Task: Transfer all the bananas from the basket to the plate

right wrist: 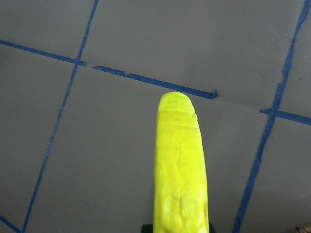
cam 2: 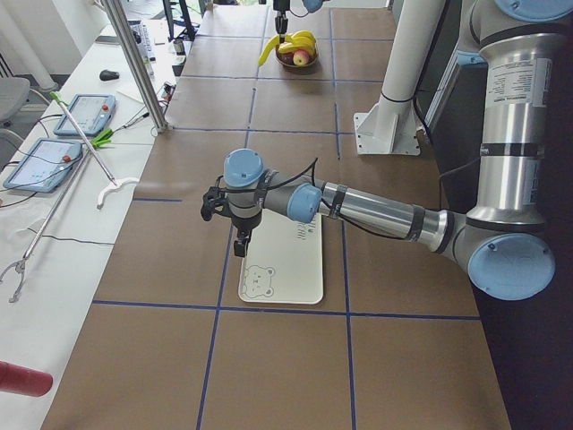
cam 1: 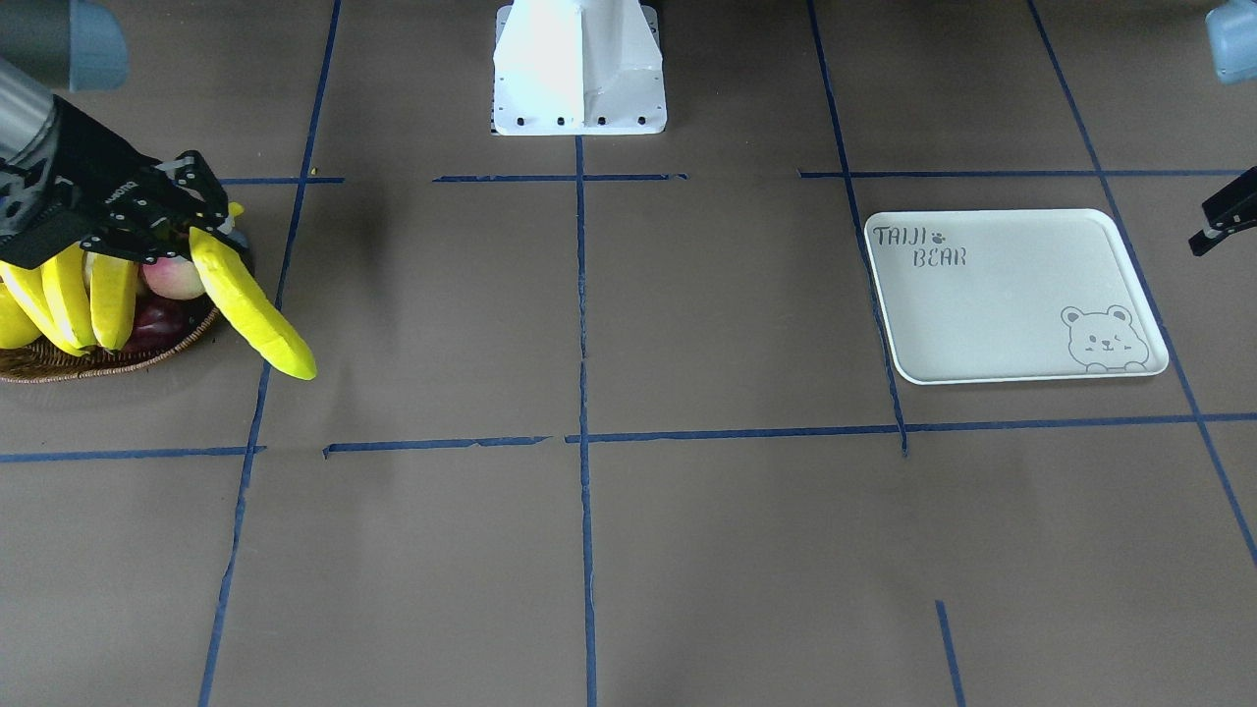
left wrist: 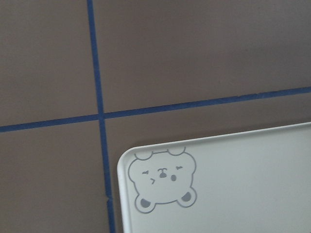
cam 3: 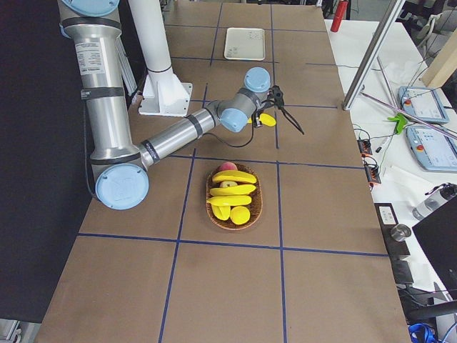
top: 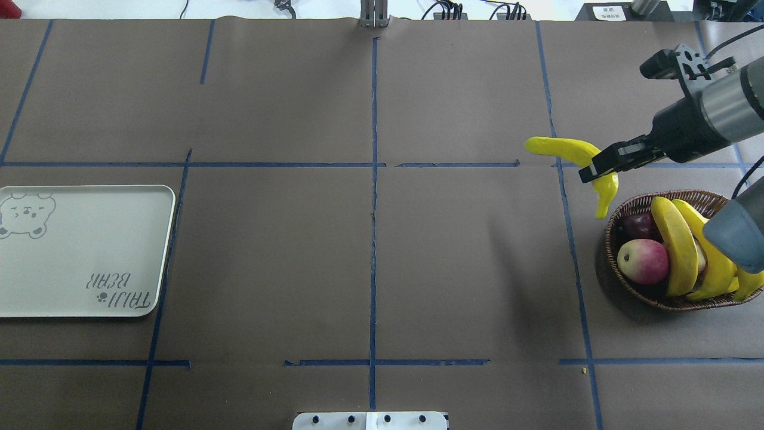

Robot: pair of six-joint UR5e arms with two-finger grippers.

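Bananas are split between my right hand and the basket, and none lies on the plate (top: 89, 251). That plate sits flat at the far left of the counter (top: 370, 269), bare apart from its printed lettering and a grey bear face (top: 24, 215) in one corner. My left hand (cam 2: 242, 240) hangs above the counter near the plate's edge, fingers pointing down and touching nothing. I cannot tell how wide it stands. Its wrist camera sees only the bear corner and a crossing of blue tape lines (left wrist: 99, 116).

The middle of the counter holds just more tape lines, and the white robot base (cam 1: 579, 69) stands at my edge.

Further right, my right hand (top: 592, 170) is clamped on one banana (top: 567, 152), gripping it partway along, with the long free end sticking out toward the plate side. The banana is in the air, clear of the basket and over the counter beside its rim.

At the far right sits the basket (top: 615, 239), well apart from the plate. Three more bananas (top: 677, 251) lie across it, side by side, with a red-green apple (top: 643, 261) and a dark fruit (top: 638, 226) beside them.
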